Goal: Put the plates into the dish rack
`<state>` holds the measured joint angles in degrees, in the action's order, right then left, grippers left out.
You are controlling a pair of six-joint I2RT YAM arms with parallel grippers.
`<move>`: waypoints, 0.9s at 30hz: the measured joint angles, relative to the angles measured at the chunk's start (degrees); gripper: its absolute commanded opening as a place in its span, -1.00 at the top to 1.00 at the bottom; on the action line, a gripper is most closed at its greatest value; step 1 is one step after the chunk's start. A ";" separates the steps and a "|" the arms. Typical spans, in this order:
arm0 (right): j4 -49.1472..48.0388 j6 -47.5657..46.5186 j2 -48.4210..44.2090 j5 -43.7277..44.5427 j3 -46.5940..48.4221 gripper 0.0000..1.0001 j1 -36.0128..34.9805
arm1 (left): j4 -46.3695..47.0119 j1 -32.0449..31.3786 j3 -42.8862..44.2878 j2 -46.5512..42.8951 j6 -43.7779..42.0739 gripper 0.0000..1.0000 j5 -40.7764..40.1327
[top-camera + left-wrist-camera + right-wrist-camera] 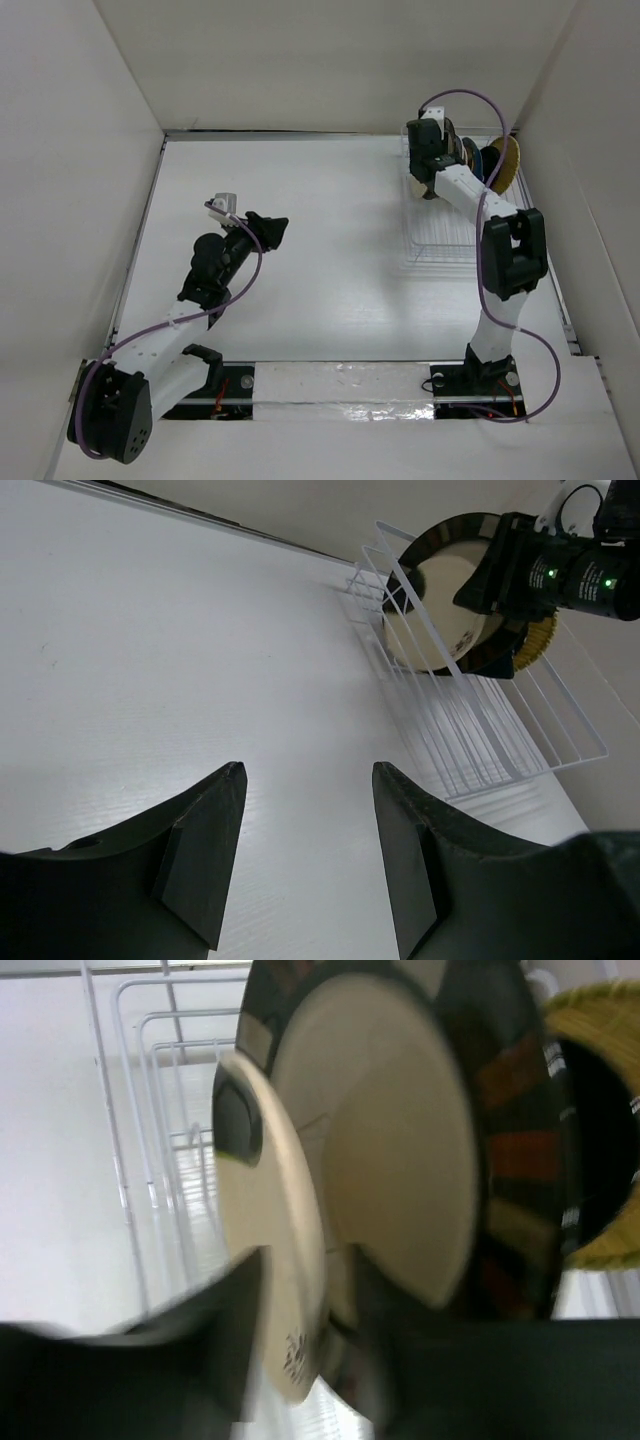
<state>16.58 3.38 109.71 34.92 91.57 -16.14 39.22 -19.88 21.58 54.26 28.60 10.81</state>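
A: Entry. Where is the plate in hand?

B: The cream plate [272,1250] stands on edge in the far end of the dish rack [500,750], between the two fingers of the right gripper [300,1300]. Just behind it is the large dark-rimmed plate [520,1160], and past that the woven yellow plate [600,1020].

A: Right claw pinching it or let go?

B: Cannot tell, because the wrist view is smeared and the fingers lie close on either side of the rim. The left gripper [305,780] hangs spread and empty over the bare table [150,630], well apart from the rack.

A: Risks from here?

B: Judgement only.
1. If the plate is not seated between tines, freeing it could let it tip onto the dark-rimmed plate or slide flat.
2. A finger dragging on the rim during withdrawal could lift the plate back out.
3. The wire rack looks light, so a sideways nudge might shift it and disturb the plates already standing in it.

A: Any writing or brands?

B: There is a small dark mark low on the cream plate's face, too blurred to read. No label can be made out on the rack or the arms
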 measured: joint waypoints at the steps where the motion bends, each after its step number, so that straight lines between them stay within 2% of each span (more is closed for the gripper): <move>1: 0.09 0.24 0.33 0.11 -0.09 -0.26 -0.37 | -0.24 0.00 0.00 -0.35 0.02 -0.01 -0.33; 2: 0.11 0.31 0.39 0.04 -0.39 -0.46 -0.70 | -0.44 0.00 0.00 -0.81 0.20 0.00 -0.59; 6: -0.52 1.38 -3.30 -2.21 -2.27 -0.58 -2.40 | -0.57 0.00 0.00 -3.08 0.90 0.00 -1.46; 10: -3.45 2.60 -14.97 -5.64 -7.61 -0.60 -5.88 | -1.53 0.00 0.52 -4.57 2.80 0.01 -2.32; 13: -9.01 3.72 -26.75 -9.38 -13.00 -0.25 -10.58 | -2.93 0.00 0.72 -6.43 4.48 0.01 -2.99; 14: -11.15 4.26 -30.18 -11.04 -14.29 0.27 -12.22 | -3.67 0.00 0.83 -7.41 4.96 0.01 -3.23; 15: -13.57 4.72 -33.35 -13.31 -15.65 0.60 -13.84 | -4.42 0.00 0.98 -8.46 5.49 0.01 -3.41; 16: -16.00 5.53 -36.15 -16.17 -17.20 0.87 -15.17 | -5.03 0.00 1.22 -9.68 6.03 0.01 -3.56; 17: -18.16 6.51 -38.71 -18.93 -18.80 1.00 -16.26 | -5.92 0.02 1.49 -11.06 6.51 0.01 -3.65; 22: -27.52 11.39 -46.36 -34.67 -26.99 0.97 -20.09 | -10.67 0.00 3.98 -19.06 8.04 -0.01 -4.46; 23: -28.22 11.98 -47.08 -36.87 -27.93 0.75 -21.14 | -11.69 0.00 4.74 -20.44 8.11 -0.02 -4.72; 25: -28.70 12.90 -47.95 -39.91 -28.55 0.51 -23.23 | -14.05 0.00 6.75 -23.32 8.15 -0.02 -5.25; 26: -28.87 13.07 -48.39 -41.05 -28.57 0.30 -24.13 | -15.21 0.00 7.93 -24.59 8.13 -0.02 -5.40; 27: -29.07 13.20 -49.00 -41.53 -28.61 0.21 -24.94 | -16.15 0.00 9.07 -25.68 8.11 -0.02 -5.60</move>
<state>-12.49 16.58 60.71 -6.61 62.96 -41.08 23.07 -19.88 30.65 28.58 36.71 5.21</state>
